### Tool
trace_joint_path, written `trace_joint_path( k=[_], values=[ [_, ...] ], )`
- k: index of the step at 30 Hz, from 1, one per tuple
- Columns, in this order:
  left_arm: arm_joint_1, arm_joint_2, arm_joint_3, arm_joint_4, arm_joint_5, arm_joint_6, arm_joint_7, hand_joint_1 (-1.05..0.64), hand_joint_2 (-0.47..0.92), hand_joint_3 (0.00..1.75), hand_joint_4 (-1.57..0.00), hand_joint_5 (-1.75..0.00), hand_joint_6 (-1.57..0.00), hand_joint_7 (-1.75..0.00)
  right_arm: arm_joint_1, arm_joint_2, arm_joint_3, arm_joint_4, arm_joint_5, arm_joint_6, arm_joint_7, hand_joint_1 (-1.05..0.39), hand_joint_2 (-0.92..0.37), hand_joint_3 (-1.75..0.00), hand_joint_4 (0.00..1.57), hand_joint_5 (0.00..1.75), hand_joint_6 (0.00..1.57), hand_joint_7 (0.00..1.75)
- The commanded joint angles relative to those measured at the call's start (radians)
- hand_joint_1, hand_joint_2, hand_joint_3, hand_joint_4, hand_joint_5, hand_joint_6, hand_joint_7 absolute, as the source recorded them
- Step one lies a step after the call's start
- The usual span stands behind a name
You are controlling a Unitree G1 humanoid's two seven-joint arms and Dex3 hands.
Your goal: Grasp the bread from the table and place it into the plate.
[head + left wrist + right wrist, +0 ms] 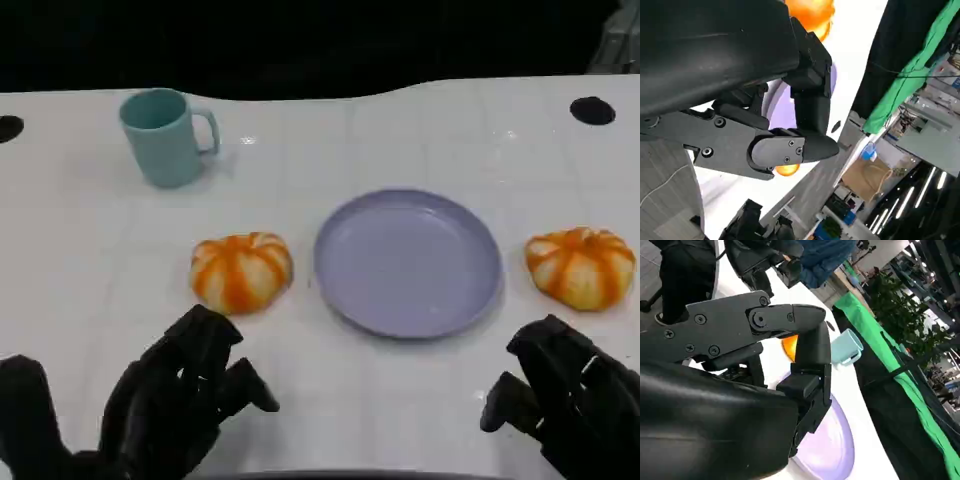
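Head view gives me a white table (90,260) with a round lavender plate (408,262) at its centre, bare. Two orange-and-white striped, pumpkin-shaped bread buns lie on the table: the left bun (241,271) sits just beside the plate's left rim, the right bun (581,266) near its right rim, neither touching it. A teal mug (165,136) stands upright at the far left, well apart from the plate. My left hand (185,395) hovers just short of the left bun, fingers nearly closed and holding nothing. My right hand (565,390) is below the right bun, fingers loose and likewise released, touching neither bun.
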Motion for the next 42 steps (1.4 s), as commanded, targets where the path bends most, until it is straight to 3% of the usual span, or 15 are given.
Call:
trace_joint_path(
  k=[1, 18, 30, 31, 33, 35, 39, 42],
  values=[
    [-0.004, 0.010, 0.005, -0.011, -0.009, 0.005, 0.004, -0.58, 0.92, 0.41, -0.72, -1.75, -0.46, -1.74, -0.003, -0.009, -0.013, -0.011, 0.005, -0.002, -0.005, -0.54, -0.92, -0.25, 0.63, 1.75, 0.59, 1.46],
    [-0.005, 0.013, 0.003, -0.008, 0.003, -0.003, 0.002, -0.58, 0.92, 0.41, -0.72, -1.75, -0.46, -1.74, -0.005, -0.010, -0.010, -0.009, -0.004, -0.010, -0.003, -0.54, -0.92, -0.27, 0.61, 1.75, 0.57, 1.47],
    [-0.015, 0.037, -0.011, 0.021, 0.031, -0.090, -0.053, -0.58, 0.92, 0.39, -0.66, -1.75, -0.39, -1.72, -0.006, -0.007, -0.009, -0.012, -0.003, -0.001, -0.018, -0.55, -0.92, -0.24, 0.61, 1.75, 0.58, 1.46],
    [-0.065, 0.116, -0.056, 0.044, 0.216, -0.246, -0.038, -0.58, 0.92, 0.39, -0.66, -1.75, -0.39, -1.72, -0.011, -0.005, -0.007, -0.008, -0.006, -0.003, -0.019, -0.55, -0.92, -0.24, 0.61, 1.75, 0.58, 1.46],
    [-0.143, 0.229, -0.118, 0.076, 0.490, -0.460, -0.002, -0.45, 0.92, 0.18, -0.46, -1.14, -0.47, -0.76, -0.019, -0.004, -0.003, 0.001, -0.013, -0.010, -0.017, -0.55, -0.92, -0.24, 0.61, 1.75, 0.57, 1.47],
    [-0.197, 0.310, -0.157, 0.090, 0.686, -0.554, 0.056, -0.45, 0.92, 0.10, -0.35, -0.89, -0.49, -0.37, -0.023, -0.006, -0.001, 0.004, -0.020, -0.013, -0.018, -0.55, -0.92, -0.25, 0.61, 1.75, 0.57, 1.48],
    [-0.267, 0.370, -0.181, 0.127, 0.855, -0.641, 0.126, -0.46, 0.91, 0.02, -0.31, -0.66, -0.49, -0.12, -0.026, -0.008, -0.001, 0.010, -0.024, -0.015, -0.013, -0.55, -0.92, -0.26, 0.61, 1.75, 0.56, 1.48],
    [-0.294, 0.383, -0.188, 0.159, 0.904, -0.680, 0.159, -0.45, 0.89, 0.00, -0.31, -0.61, -0.49, -0.07, -0.028, -0.007, -0.002, 0.014, -0.030, -0.019, -0.008, -0.55, -0.92, -0.26, 0.61, 1.75, 0.56, 1.49]
  ],
)
